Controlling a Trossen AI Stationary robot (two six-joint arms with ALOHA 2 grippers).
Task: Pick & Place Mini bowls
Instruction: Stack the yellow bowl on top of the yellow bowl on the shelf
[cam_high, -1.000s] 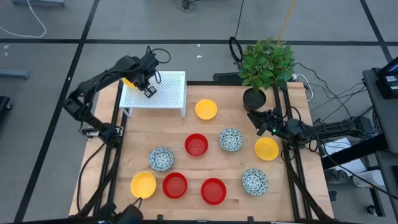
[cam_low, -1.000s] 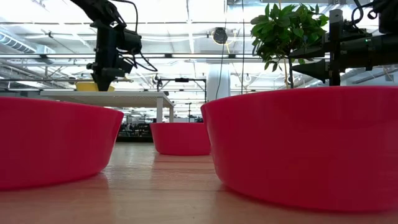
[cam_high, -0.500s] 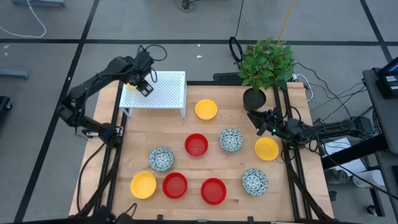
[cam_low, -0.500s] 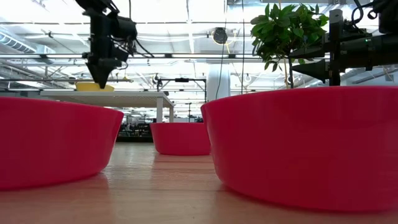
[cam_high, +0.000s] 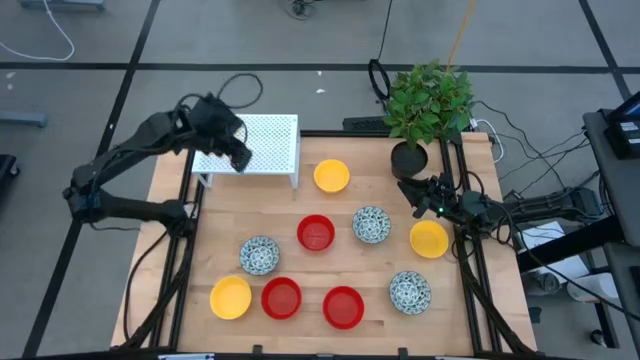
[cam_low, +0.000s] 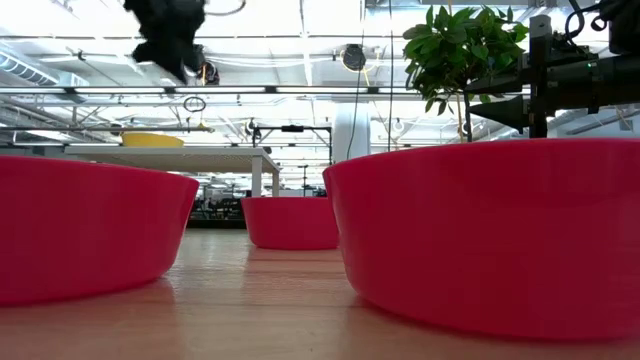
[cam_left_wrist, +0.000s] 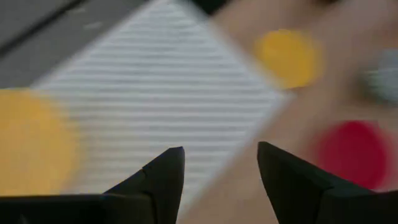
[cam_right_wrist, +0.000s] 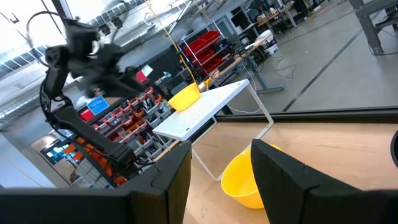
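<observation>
Several mini bowls lie on the wooden table (cam_high: 480, 300): yellow ones (cam_high: 331, 176) (cam_high: 428, 239) (cam_high: 230, 297), red ones (cam_high: 316, 232) (cam_high: 281, 298) (cam_high: 343, 307) and speckled ones (cam_high: 371, 224) (cam_high: 259, 255) (cam_high: 410, 291). One more yellow bowl (cam_low: 152, 140) (cam_left_wrist: 31, 143) (cam_right_wrist: 185, 96) sits on the white perforated rack (cam_high: 265, 145); my left arm hides it in the high view. My left gripper (cam_high: 238, 155) (cam_left_wrist: 221, 155) hangs open above the rack's left part, holding nothing. My right gripper (cam_high: 408, 188) (cam_right_wrist: 221, 180) waits open at the table's right, beside the plant pot.
A potted plant (cam_high: 425, 105) in a black pot (cam_high: 408, 158) stands at the far right corner, right behind my right gripper. The rack takes up the far left corner. Bare wood shows between the rack and the bowls and along the table's left edge.
My left gripper has let go of the yellow bowl, which stays on the rack's left end. It has risen well above the bowl and tipped toward level, while its elbow has swung out farther beyond the table's left edge.
</observation>
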